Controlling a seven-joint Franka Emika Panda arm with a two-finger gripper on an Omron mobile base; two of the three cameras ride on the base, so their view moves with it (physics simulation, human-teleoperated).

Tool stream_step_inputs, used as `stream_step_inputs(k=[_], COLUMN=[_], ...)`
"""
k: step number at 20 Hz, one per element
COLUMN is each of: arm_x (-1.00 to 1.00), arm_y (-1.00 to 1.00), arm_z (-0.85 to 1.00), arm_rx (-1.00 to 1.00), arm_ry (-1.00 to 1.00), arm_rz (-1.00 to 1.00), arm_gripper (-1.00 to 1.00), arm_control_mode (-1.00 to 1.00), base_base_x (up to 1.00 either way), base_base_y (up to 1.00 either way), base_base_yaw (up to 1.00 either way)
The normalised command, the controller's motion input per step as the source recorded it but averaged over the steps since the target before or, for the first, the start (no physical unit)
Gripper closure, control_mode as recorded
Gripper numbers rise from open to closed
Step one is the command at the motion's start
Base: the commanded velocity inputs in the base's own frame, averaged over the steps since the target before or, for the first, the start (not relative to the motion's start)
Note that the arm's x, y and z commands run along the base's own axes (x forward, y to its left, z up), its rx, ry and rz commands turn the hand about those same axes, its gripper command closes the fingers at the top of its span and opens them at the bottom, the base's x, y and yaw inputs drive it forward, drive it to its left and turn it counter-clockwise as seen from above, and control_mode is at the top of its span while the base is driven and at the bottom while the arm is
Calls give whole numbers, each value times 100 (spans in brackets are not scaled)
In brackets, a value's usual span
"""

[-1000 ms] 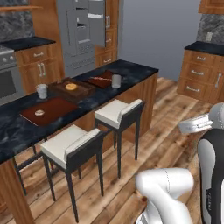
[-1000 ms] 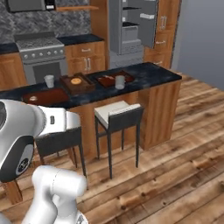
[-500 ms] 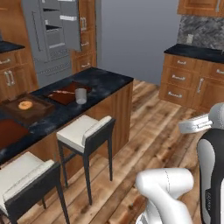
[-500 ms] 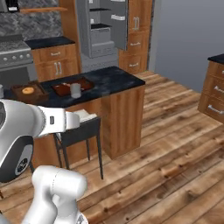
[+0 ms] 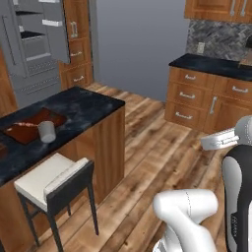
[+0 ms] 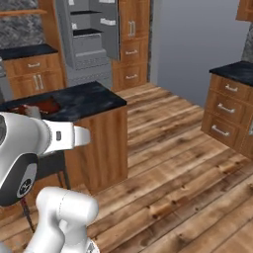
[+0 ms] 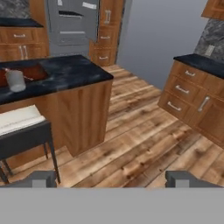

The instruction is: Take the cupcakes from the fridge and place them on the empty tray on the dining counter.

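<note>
Grey steel marks the fridge (image 7: 72, 22), which is seen at about eleven o'clock from the gripper (image 7: 111, 179), well apart from it and beyond the far end of the dining desk (image 7: 65, 76). The gripper is held wide open and empty, its two fingertips (image 7: 41, 178) spread low in the hand view over bare wooden floor (image 7: 140, 148). One fridge door (image 6: 109, 27) is swung open, so black shelves and white bins are exposed, yet the cupcakes cannot be made out; they are judged to lie somewhere inside, too small or hidden at this range. The fridge's long axis is upright and its open front is turned toward the robot. The tray (image 5: 32, 127), reddish-brown, is lain flat on the desk at about ten o'clock in the hand view, with a grey cup (image 5: 47, 132) on its near edge; whether it is the empty one cannot be told. A white-seated stool (image 5: 51, 177) is set against the desk. An approach past the desk corner is judged to be needed before any reach.
</note>
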Motion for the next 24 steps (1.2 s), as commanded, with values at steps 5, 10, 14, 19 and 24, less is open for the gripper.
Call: stream_step_inputs(k=[5,10,14,19,24], arm_x=[0,0,0,0,0], arm_y=[0,0,0,0,0], arm_z=[0,0,0,0,0], arm_rx=[0,0,0,0,0], arm_ry=[0,0,0,0,0], arm_rz=[0,0,0,0,0], arm_gripper=[-100,-100,-100,-100,-100], arm_control_mode=[100,100,100,100,100], base_base_x=[100,100,100,100,100], base_base_y=[-100,-100,-100,-100,-100], base_base_yaw=[-1,0,0,0,10])
